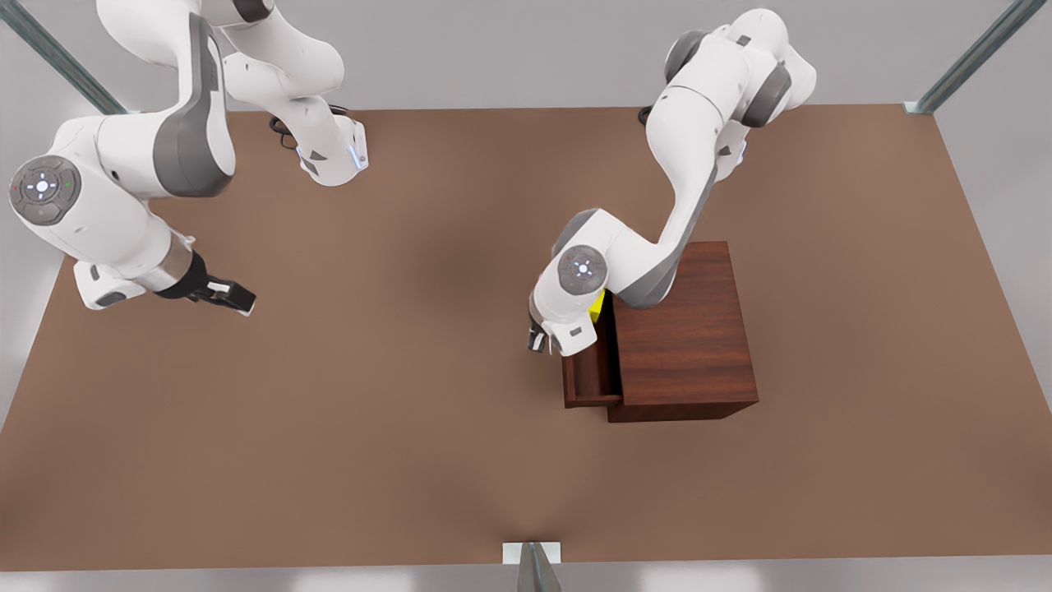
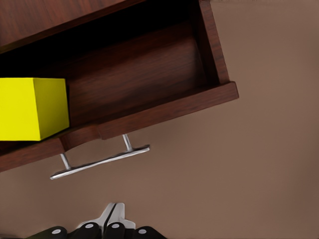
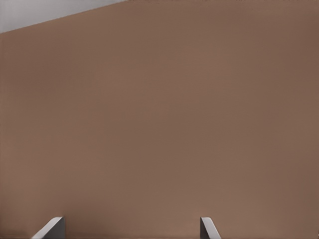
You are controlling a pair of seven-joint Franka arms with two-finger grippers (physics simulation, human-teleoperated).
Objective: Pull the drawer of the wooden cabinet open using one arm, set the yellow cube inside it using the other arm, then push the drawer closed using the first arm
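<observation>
Now, with the yellow cube (image 2: 31,108) inside the open drawer (image 2: 149,87), our left gripper (image 2: 115,215), fingers pressed together, faced the handle (image 2: 99,162) for a square push; our right gripper (image 1: 226,293) waited, spread.

A plain brown desk (image 1: 329,427) fills the scene, grey floor around it, with grey metal struts (image 1: 970,57) at the corners.
</observation>
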